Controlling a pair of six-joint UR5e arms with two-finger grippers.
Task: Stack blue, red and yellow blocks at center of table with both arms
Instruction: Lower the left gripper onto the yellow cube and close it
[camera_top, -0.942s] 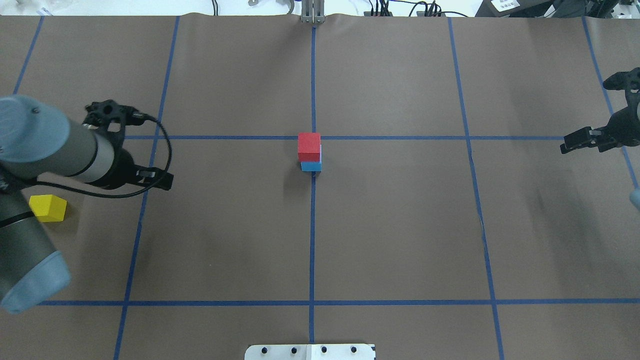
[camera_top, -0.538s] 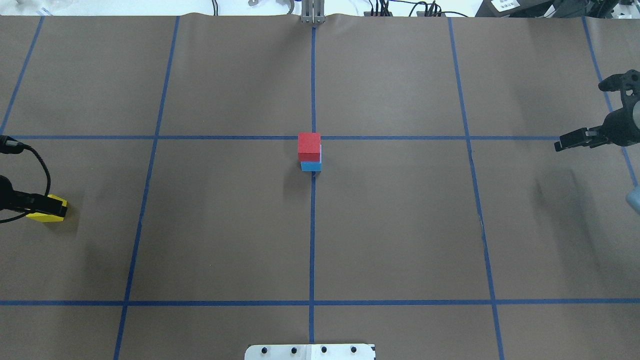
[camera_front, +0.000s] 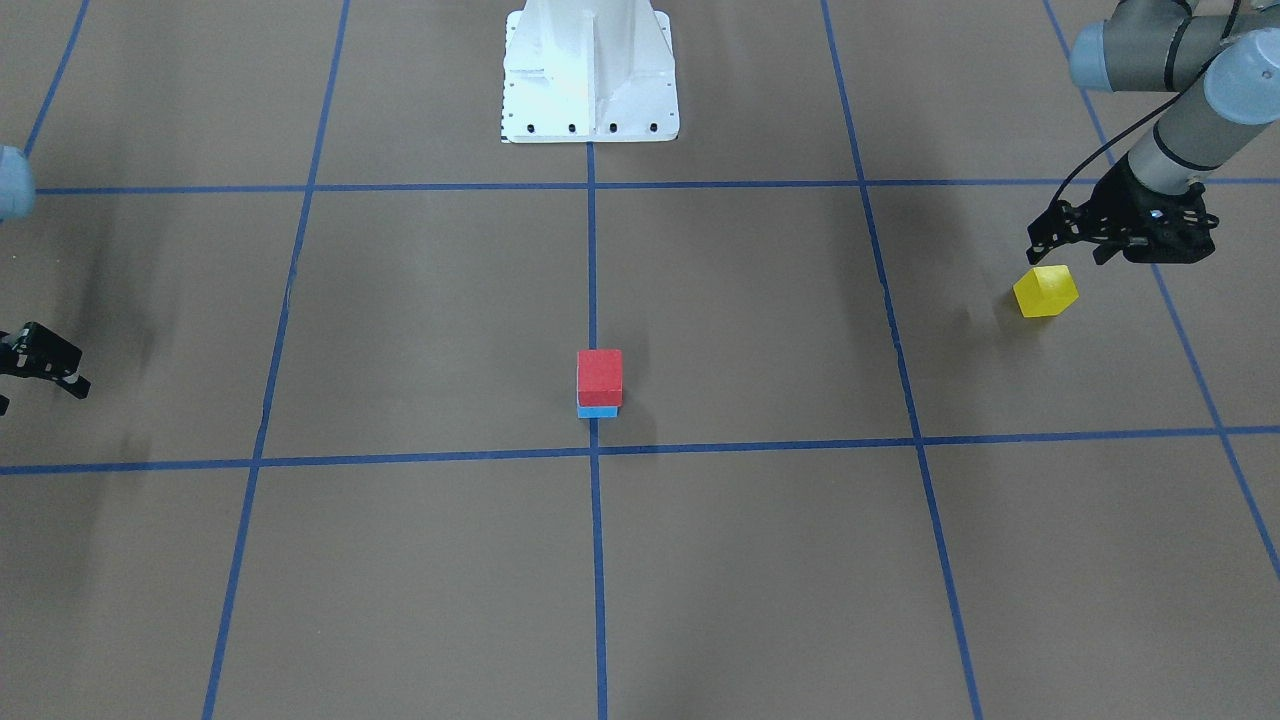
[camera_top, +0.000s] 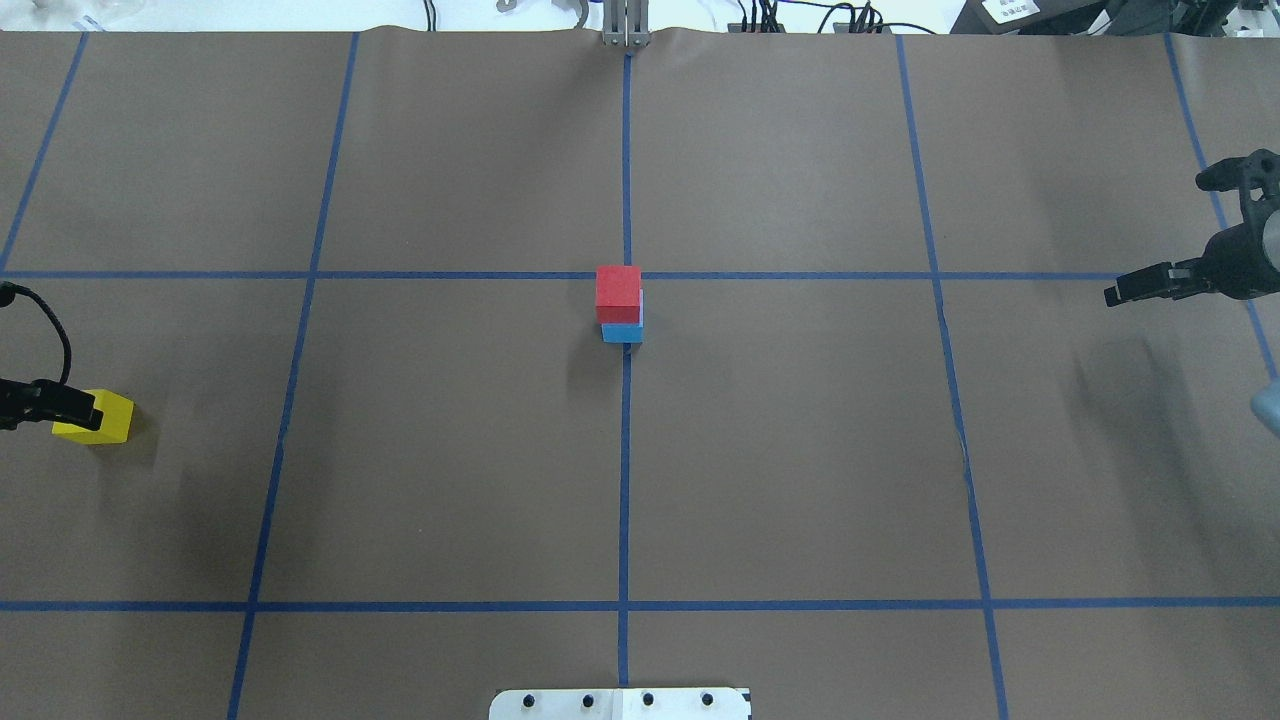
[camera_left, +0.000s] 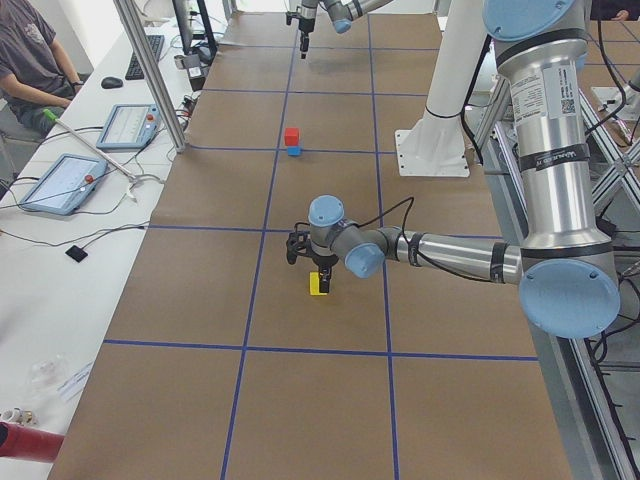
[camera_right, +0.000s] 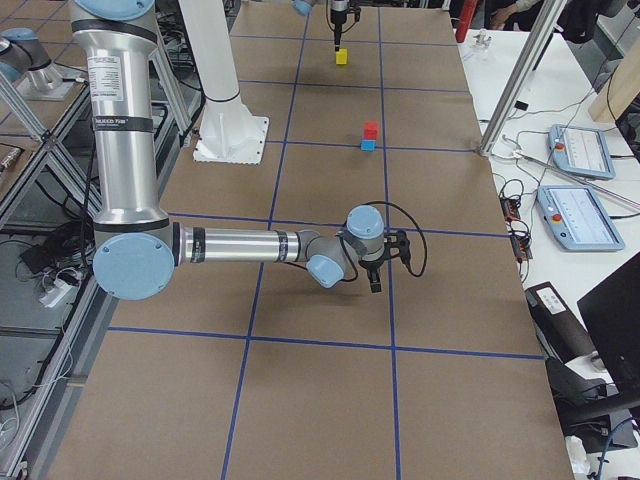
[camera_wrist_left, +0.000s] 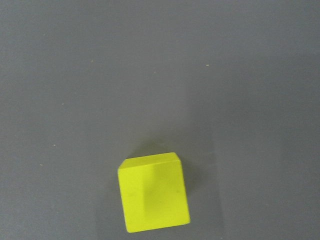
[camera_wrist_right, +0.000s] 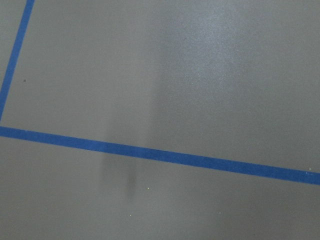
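Observation:
A red block (camera_top: 618, 288) sits on a blue block (camera_top: 622, 333) at the table's center, also seen in the front-facing view (camera_front: 599, 376). A yellow block (camera_top: 104, 420) lies alone on the table at the far left. It also shows in the front-facing view (camera_front: 1046, 291) and low in the left wrist view (camera_wrist_left: 154, 192). My left gripper (camera_front: 1068, 250) hovers just above the yellow block, open and not touching it. My right gripper (camera_top: 1140, 285) is open and empty at the far right, well above the paper.
The white robot base plate (camera_front: 590, 80) stands at the table's near-robot edge. Blue tape lines (camera_top: 625, 450) grid the brown paper. In the left side view, tablets (camera_left: 62, 180) and an operator (camera_left: 30, 60) are beside the table.
My left arm has swung out of the overhead view to the left, and its gripper now sits over the yellow block. My right gripper has drifted slightly inward. The blocks have not moved.

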